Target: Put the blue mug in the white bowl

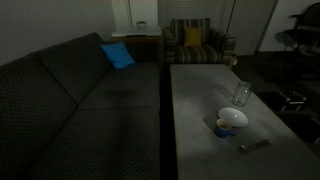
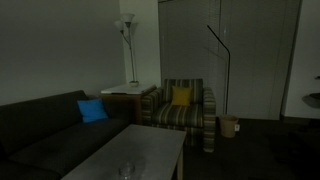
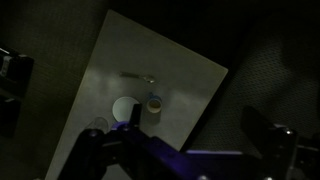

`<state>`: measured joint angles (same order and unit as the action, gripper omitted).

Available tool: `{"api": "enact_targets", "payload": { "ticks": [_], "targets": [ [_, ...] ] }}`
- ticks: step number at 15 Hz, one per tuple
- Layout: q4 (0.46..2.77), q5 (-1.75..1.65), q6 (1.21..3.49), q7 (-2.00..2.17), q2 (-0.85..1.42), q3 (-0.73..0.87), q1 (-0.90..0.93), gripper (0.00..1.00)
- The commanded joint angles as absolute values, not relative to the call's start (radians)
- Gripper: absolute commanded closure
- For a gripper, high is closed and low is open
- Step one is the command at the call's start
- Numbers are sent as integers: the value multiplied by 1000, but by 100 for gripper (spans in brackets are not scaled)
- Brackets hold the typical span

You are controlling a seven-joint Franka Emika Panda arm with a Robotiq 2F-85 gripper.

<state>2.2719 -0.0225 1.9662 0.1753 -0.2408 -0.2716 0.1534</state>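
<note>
The white bowl point(image 1: 234, 118) stands on the grey table near its front right part. The blue mug point(image 1: 222, 127) stands upright on the table right beside the bowl, not in it. In the wrist view, seen from high above, the white bowl point(image 3: 123, 107) and the blue mug point(image 3: 154, 102) sit side by side, small and far below. My gripper point(image 3: 195, 126) hangs high over the table's edge, its dark fingers wide apart and empty. The gripper does not show in either exterior view.
A clear glass point(image 1: 241, 94) stands behind the bowl and also shows in an exterior view point(image 2: 127, 171). A metal spoon lies in front of the bowl. A dark sofa point(image 1: 80, 100) runs along the table point(image 1: 200, 100); a striped armchair point(image 1: 195, 45) stands behind it.
</note>
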Motion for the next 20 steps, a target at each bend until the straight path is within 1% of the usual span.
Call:
{"api": "enact_targets", "payload": {
  "ticks": [1, 5, 9, 14, 15, 17, 20],
  "targets": [
    [2270, -26, 1964, 179, -239, -258, 169, 0],
    [2276, -138, 1948, 310, -285, -310, 179, 0],
    [2232, -277, 1985, 420, -158, -345, 170, 0],
    [2172, -343, 1998, 458, 38, -290, 171, 0],
    [2228, -329, 1991, 459, -50, -290, 195, 0],
    [2199, -329, 2001, 458, 19, -266, 198, 0],
    [2179, -328, 2001, 457, 40, -262, 200, 0]
  ]
}}
